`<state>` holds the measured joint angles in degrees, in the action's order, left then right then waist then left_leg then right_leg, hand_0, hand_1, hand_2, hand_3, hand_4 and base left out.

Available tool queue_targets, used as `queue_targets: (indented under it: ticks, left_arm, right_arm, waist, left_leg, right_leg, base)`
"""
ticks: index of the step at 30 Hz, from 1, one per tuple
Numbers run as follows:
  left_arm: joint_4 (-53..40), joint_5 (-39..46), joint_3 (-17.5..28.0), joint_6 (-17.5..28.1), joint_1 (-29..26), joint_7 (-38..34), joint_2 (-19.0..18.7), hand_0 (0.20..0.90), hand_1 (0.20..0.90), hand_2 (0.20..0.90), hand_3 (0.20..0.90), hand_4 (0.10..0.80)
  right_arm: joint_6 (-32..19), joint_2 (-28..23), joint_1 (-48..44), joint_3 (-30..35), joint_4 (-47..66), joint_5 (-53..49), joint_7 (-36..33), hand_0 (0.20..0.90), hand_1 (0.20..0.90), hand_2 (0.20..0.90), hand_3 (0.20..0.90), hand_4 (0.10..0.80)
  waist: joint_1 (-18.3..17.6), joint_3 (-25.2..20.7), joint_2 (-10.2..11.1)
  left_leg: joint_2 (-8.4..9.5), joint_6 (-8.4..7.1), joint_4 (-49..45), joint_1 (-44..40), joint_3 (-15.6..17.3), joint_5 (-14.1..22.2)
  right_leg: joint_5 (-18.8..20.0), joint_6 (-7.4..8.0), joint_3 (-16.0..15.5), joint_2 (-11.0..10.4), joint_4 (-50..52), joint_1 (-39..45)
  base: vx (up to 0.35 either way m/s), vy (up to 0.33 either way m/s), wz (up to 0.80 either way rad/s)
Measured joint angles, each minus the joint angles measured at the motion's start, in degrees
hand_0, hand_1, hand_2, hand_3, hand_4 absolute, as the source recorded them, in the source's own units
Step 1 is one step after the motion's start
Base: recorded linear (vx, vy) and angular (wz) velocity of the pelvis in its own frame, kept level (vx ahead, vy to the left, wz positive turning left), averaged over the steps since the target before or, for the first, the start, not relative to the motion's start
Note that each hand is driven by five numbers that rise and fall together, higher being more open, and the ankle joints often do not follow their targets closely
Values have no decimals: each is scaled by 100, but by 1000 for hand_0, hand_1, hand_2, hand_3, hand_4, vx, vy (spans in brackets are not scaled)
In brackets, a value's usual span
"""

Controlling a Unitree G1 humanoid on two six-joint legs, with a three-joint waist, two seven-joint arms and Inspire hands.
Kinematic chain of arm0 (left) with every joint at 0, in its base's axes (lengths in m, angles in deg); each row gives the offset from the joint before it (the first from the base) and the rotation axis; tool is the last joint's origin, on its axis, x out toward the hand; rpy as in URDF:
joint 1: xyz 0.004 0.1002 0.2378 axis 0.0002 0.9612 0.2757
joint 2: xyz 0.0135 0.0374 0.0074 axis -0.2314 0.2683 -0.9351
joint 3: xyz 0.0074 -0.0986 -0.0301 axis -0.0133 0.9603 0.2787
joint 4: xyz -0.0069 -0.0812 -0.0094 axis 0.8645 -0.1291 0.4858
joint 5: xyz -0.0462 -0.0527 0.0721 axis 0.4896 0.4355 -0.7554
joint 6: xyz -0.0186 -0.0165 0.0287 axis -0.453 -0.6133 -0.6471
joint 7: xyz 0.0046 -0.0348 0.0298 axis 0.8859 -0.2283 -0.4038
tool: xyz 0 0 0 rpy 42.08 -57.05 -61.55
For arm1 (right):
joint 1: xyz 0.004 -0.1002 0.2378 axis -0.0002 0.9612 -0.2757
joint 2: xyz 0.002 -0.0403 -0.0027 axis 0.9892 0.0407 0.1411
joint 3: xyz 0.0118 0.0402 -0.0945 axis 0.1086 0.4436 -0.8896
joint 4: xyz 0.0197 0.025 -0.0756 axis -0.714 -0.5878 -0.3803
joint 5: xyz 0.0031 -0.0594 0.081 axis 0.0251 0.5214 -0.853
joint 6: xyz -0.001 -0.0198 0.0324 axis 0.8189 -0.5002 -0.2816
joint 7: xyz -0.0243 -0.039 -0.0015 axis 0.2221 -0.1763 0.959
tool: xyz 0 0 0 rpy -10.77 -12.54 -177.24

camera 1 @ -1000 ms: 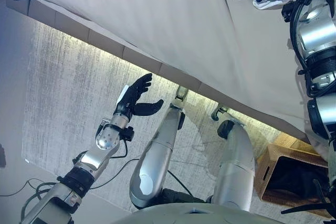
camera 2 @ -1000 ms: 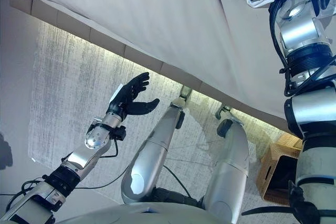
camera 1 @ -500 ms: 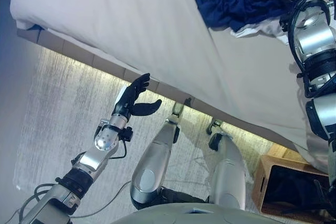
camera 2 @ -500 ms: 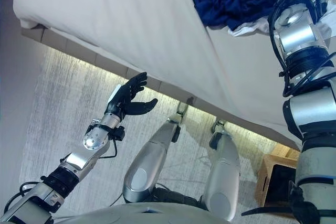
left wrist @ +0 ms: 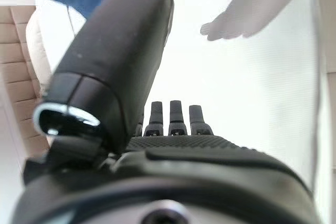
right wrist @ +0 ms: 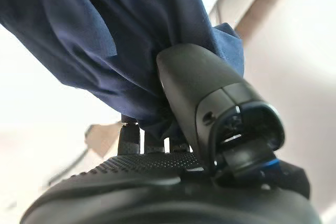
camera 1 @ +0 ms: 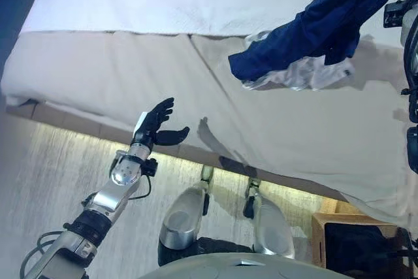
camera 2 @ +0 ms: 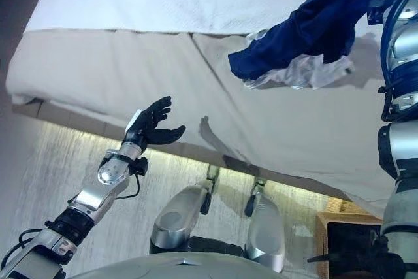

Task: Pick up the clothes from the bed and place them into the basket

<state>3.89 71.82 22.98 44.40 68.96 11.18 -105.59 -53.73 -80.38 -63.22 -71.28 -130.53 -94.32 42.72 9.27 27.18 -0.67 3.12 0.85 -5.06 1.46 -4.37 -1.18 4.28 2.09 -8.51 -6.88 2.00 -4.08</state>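
A dark blue garment [camera 1: 313,31] hangs in the air above the white bed [camera 1: 130,76] at the upper right. My right hand [right wrist: 199,98] is shut on it, thumb and fingers pinching the blue cloth [right wrist: 105,35]. A crumpled white garment [camera 1: 294,76] lies on the sheet just below the hanging blue one. My left hand [camera 1: 153,125] is open and empty, held over the bed's near edge, far to the left of the clothes. The wicker basket [camera 1: 323,227] stands on the floor at the lower right.
The bed's tan base [camera 1: 72,122] runs across the middle of the eye views, with a lit strip under it. A pale rug [camera 1: 39,168] covers the floor on the left. The basket's dark inside [camera 1: 362,249] shows at the bottom right.
The camera has tilted up toward the bed. My right hand has lifted the blue garment off the sheet, and the white garment stays lying there. The left hand keeps its open pose.
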Motion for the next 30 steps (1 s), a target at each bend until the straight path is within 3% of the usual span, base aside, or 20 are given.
queue_targets:
  ticks: [3,5,10,13,15,18,19,20,21,22,24,25,27,30]
  left_arm:
    - [149,-110,19,-153,-150,171,26,900,900,900,900,800]
    - [192,-195,16,-197,-114,239,39,900,900,900,900,800]
    - [378,-236,20,-200,-154,248,55,900,900,900,900,800]
    - [403,-369,21,-200,-198,317,52,900,900,900,900,800]
    - [487,-470,21,-195,-198,426,53,900,900,900,900,800]
    - [626,-617,20,-196,-176,538,33,900,900,900,900,800]
    - [620,-685,20,-195,-114,453,-51,900,900,900,900,800]
    - [615,-710,18,-198,-100,424,-211,900,900,900,900,800]
    - [709,-711,42,-206,-201,416,-243,900,900,900,900,800]
    - [745,-706,136,-227,-234,348,-188,900,900,900,900,800]
    - [751,-698,228,-225,-260,288,-250,900,900,900,900,800]
    - [762,-683,290,-225,-257,242,-264,900,900,900,900,800]
    - [859,-592,391,-223,-259,76,-254,900,900,900,900,800]
    - [972,-580,480,-225,-220,-36,-6,900,900,900,900,800]
  right_arm:
    - [-2,-308,47,168,8,-96,25,300,300,300,200,100]
    - [-48,-522,211,351,52,-252,26,300,300,300,200,100]
    - [-244,-612,570,613,209,-371,-6,300,300,300,200,100]
    - [-305,-612,1047,755,568,-369,-7,300,300,300,200,100]
    - [-355,-611,1561,969,934,-372,-7,300,300,300,200,100]
    - [-359,-532,2068,1171,1216,-372,-47,300,300,300,200,100]
    - [-364,-253,2047,1216,1213,-366,-62,300,300,300,200,100]
    - [-367,-11,2029,1205,1218,-367,-31,300,300,300,200,100]
    - [-367,81,2100,1199,1195,-368,-5,300,300,300,200,100]
    - [-363,166,2176,1194,1120,-370,20,300,300,300,200,100]
    - [-403,173,2346,1152,1109,-375,98,300,300,300,200,100]
    - [-492,172,2416,1194,1110,-373,115,300,300,300,200,100]
    - [-681,173,2517,1222,1127,-370,117,300,300,300,200,100]
    - [-676,171,2811,1222,1130,-361,80,300,300,300,200,100]
  waist:
    - [-56,-90,81]
    - [-108,-387,123]
    - [-259,-547,142]
    - [-325,-563,151]
    - [-364,-581,182]
    - [-504,-603,220]
    - [-483,-613,212]
    - [-409,-618,212]
    - [-425,-621,221]
    - [-417,-637,192]
    - [-372,-692,222]
    - [-392,-756,282]
    - [-466,-835,392]
    - [-721,-952,400]
  left_leg:
    - [-22,-4,130,-272,7,-3]
    - [-13,-3,229,-324,-2,-1]
    - [6,-3,274,-553,28,3]
    - [18,24,234,-643,216,117]
    - [24,37,243,-716,340,162]
    - [54,149,248,-781,619,253]
    - [20,326,263,-728,852,325]
    - [-184,514,394,-701,1038,280]
    - [-309,488,496,-694,1358,185]
    - [-449,520,499,-661,1604,144]
    - [-565,506,483,-643,1992,151]
    - [-544,445,492,-590,2116,165]
    - [-408,340,583,-588,2279,109]
    - [-321,214,691,-641,2344,-17]
  right_leg:
    - [39,-31,-28,22,-163,288]
    - [38,-30,-30,18,-292,367]
    - [37,-30,37,9,-307,556]
    - [37,-29,293,40,-282,544]
    - [95,59,424,60,-280,548]
    - [285,314,606,74,-297,472]
    - [965,815,637,223,-380,187]
    - [1457,1004,617,349,-696,104]
    - [1107,995,134,348,-404,4]
    - [426,350,-388,295,532,-197]
    - [-246,287,-762,27,1416,-186]
    - [-295,356,-799,-132,1154,2]
    - [-182,307,-746,-293,328,468]
    - [95,178,-605,-164,-616,865]
  base:
    - [39,42,-3]
    - [28,92,5]
    - [-28,118,-6]
    - [9,110,-32]
    - [-61,70,-40]
    - [-200,99,-63]
    - [-309,144,-156]
    - [-337,136,-182]
    - [-240,68,-155]
    - [-185,-25,-125]
    - [-49,-74,-119]
    - [36,-37,-95]
    - [55,-31,-66]
    - [41,-39,-29]
